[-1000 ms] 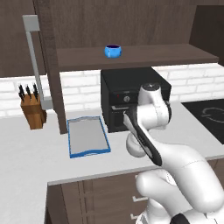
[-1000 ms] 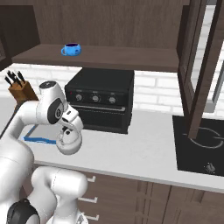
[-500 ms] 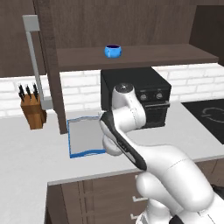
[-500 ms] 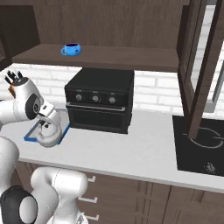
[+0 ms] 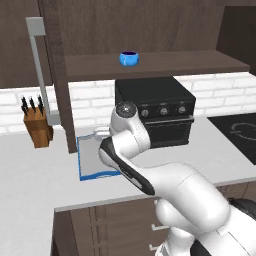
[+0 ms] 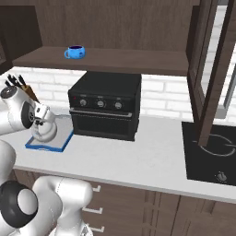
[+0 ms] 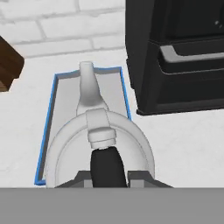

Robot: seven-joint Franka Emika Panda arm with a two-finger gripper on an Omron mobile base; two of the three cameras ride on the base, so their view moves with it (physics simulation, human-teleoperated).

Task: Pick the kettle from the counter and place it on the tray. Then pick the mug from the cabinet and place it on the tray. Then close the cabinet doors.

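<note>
Left base view: the arm reaches over the tray (image 5: 89, 161) so the load can come down inside its rim.

Right base view: the kettle (image 6: 44, 129) hangs above it.

Hand view: the gripper (image 7: 105, 171) clamps the kettle's handle.

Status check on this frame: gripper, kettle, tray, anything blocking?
Gripper shut on kettle handle. Kettle over tray, set down or not unclear. Mug on cabinet shelf. Nothing blocking.
</note>
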